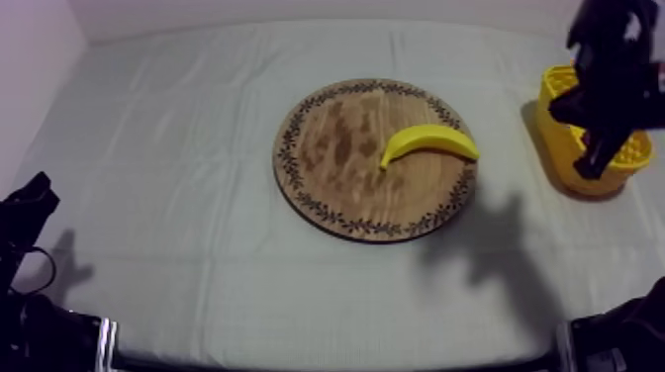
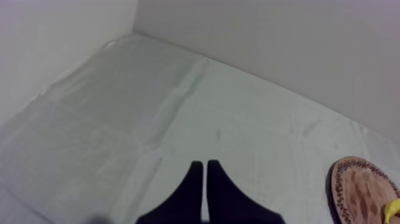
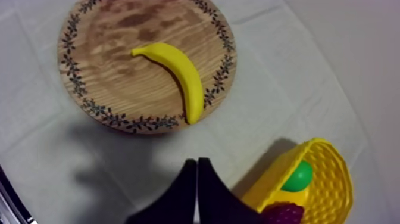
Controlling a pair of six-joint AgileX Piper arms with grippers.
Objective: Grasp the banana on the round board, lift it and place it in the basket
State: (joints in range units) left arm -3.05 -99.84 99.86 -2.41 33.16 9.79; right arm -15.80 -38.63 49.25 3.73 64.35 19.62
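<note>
Now your curved yellow banana lies on the round wooden board; the yellow basket nearby holds purple grapes and a green fruit. Your left pincer and right pincer sit closed, empty; grey-white cloth covers the worktop.

No text, label, brand, number or sign can be read; the wooden board carries only a leaf-pattern rim.

Matt grained wood of the round board, smooth, faintly glossy plastic of the banana, ribbed yellow plastic basket, creased, matt grey-white tabletop cloth
</note>
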